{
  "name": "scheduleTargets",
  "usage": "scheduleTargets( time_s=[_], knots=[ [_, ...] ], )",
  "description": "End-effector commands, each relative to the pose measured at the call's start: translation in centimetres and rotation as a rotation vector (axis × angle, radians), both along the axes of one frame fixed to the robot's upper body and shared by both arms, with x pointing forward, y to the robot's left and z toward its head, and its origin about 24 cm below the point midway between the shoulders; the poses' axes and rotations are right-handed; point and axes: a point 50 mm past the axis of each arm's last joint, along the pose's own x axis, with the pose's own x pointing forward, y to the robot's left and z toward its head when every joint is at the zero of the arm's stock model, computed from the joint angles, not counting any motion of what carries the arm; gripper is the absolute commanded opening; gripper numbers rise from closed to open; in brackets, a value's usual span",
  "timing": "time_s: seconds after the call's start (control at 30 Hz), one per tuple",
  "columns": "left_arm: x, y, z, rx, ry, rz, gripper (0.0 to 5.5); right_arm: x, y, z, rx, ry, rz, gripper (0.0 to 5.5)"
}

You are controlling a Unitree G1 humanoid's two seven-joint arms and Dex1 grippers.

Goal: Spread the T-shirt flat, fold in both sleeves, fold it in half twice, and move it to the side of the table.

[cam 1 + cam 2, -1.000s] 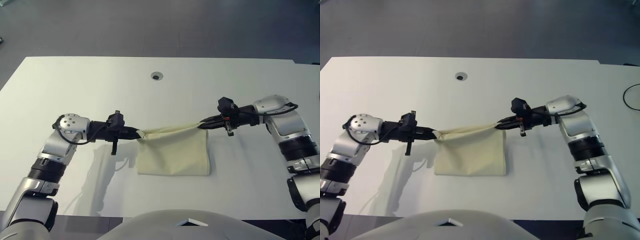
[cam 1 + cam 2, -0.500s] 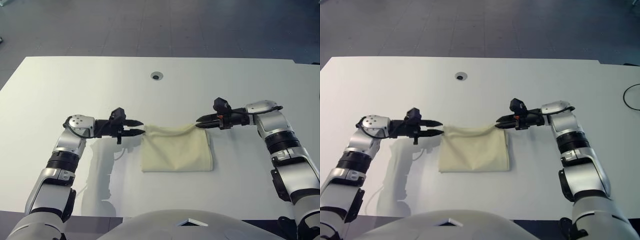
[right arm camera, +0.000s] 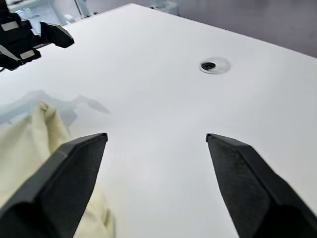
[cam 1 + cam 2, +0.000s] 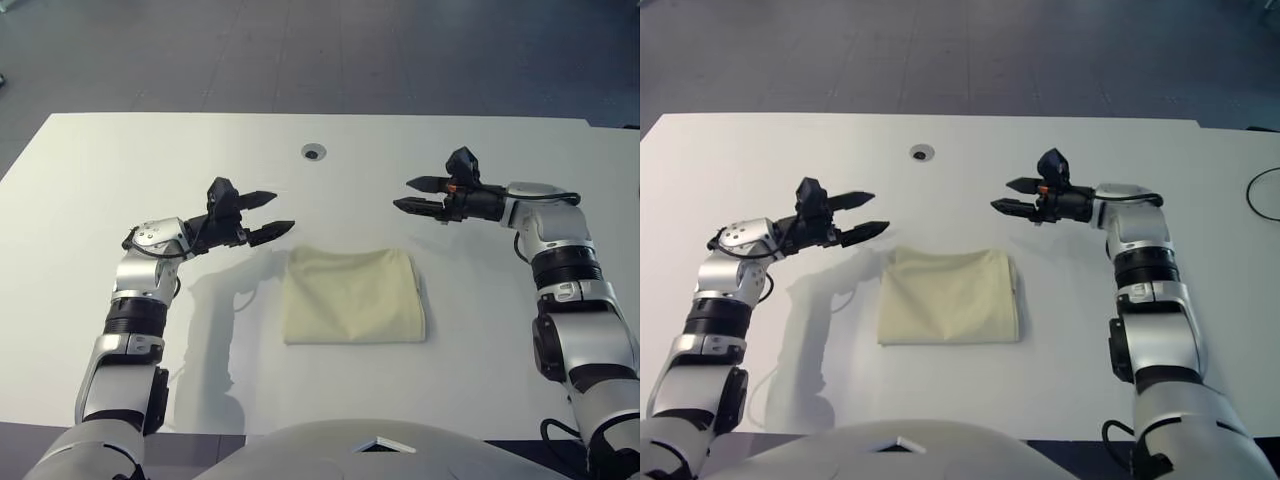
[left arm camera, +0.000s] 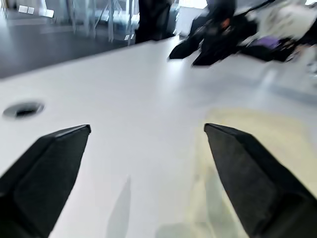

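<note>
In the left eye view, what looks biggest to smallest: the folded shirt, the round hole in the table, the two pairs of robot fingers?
1. The shirt.
2. The left gripper and right gripper, fingers open: alike, so tied.
3. The hole, though it sits farther from the camera.

You see the T-shirt (image 4: 352,296) as soft, matt cloth, lightly creased; the table (image 4: 120,170) is smooth, faintly glossy; the left gripper (image 4: 283,210) and right gripper (image 4: 401,193) look like matt plastic.
</note>
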Motion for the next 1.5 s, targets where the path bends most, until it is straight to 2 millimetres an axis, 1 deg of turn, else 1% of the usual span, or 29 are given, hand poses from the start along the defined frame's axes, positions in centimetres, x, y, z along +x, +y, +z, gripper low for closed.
scheduleTargets(
  time_s=[0.03, 0.1, 0.17, 0.23, 0.3, 0.37, 0.5, 0.53, 0.57, 0.6, 0.63, 0.7, 0.77, 0.83, 0.93, 1.0, 1.07, 1.23, 1.33, 1.43, 1.5],
  knots=[
    [-1.7, -2.1, 0.6, -0.069, 0.001, -0.074, 4.46, -2.3, 1.7, -0.9, 0.068, 0.046, 0.122, 3.12],
    [-2.5, -3.1, 0.6, -0.075, 0.024, -0.118, 4.03, -3.2, 2.6, -1.3, 0.081, 0.08, 0.162, 2.7],
    [-3.3, -3.8, 0.0, -0.051, 0.062, -0.163, 3.63, -4.1, 3.7, -1.6, 0.101, 0.128, 0.211, 2.32],
    [-3.7, -4.1, -0.8, -0.021, 0.09, -0.181, 3.26, -4.9, 4.7, -1.9, 0.126, 0.177, 0.254, 1.96],
    [-4.1, -4.1, -1.2, -0.01, 0.093, -0.192, 2.97, -5.2, 5.6, -2.3, 0.127, 0.206, 0.28, 1.68],
    [-4.8, -3.9, -1.2, -0.014, 0.091, -0.226, 2.62, -5.3, 6.6, -2.7, 0.132, 0.234, 0.304, 1.34],
    [-7.8, -3.1, -0.4, -0.016, 0.101, -0.379, 1.95, -5.7, 9.0, -3.5, 0.149, 0.3, 0.381, 0.7],
    [-8.5, -2.9, 0.0, -0.019, 0.097, -0.409, 2.13, -5.8, 9.5, -3.8, 0.147, 0.315, 0.394, 0.49],
    [-9.2, -2.8, 0.6, -0.027, 0.088, -0.435, 2.16, -5.9, 10.0, -4.2, 0.139, 0.327, 0.409, 0.4],
    [-9.7, -2.8, 1.2, -0.04, 0.078, -0.449, 2.38, -6.0, 10.4, -4.4, 0.136, 0.338, 0.425, 0.16],
    [-10.2, -2.9, 1.7, -0.058, 0.067, -0.459, 2.52, -6.0, 10.8, -4.7, 0.136, 0.347, 0.433, 0.03],
    [-11.2, -3.2, 2.7, -0.09, 0.041, -0.474, 2.85, -5.9, 11.6, -5.2, 0.136, 0.362, 0.443, 0.0],
    [-12.3, -3.6, 3.1, -0.098, 0.029, -0.485, 3.19, -5.5, 12.3, -5.7, 0.139, 0.374, 0.432, 0.0],
    [-13.2, -3.8, 3.2, -0.092, 0.028, -0.492, 3.48, -5.0, 12.8, -6.1, 0.147, 0.395, 0.413, 0.0],
    [-14.3, -4.0, 3.0, -0.083, 0.038, -0.494, 3.9, -4.0, 13.2, -7.6, 0.138, 0.454, 0.336, 0.0],
    [-14.6, -4.0, 2.7, -0.076, 0.046, -0.483, 4.24, -3.4, 13.1, -8.5, 0.143, 0.497, 0.267, 0.0],
    [-14.6, -3.9, 2.4, -0.076, 0.05, -0.468, 4.54, -2.6, 12.4, -9.0, 0.169, 0.535, 0.179, 0.0],
    [-14.4, -3.6, 1.7, -0.061, 0.06, -0.449, 5.35, -1.3, 9.1, -10.2, 0.183, 0.576, -0.051, 0.0],
    [-14.2, -3.5, 1.4, -0.051, 0.057, -0.434, 5.4, -1.0, 6.9, -11.1, 0.121, 0.573, -0.206, 0.0],
    [-14.0, -3.4, 1.3, -0.033, 0.045, -0.421, 5.4, -1.3, 4.8, -12.2, 0.014, 0.577, -0.329, 0.0],
    [-13.7, -3.4, 1.2, -0.026, 0.035, -0.408, 5.4, -1.4, 2.5, -12.8, -0.073, 0.576, -0.483, 0.0]
  ],
)
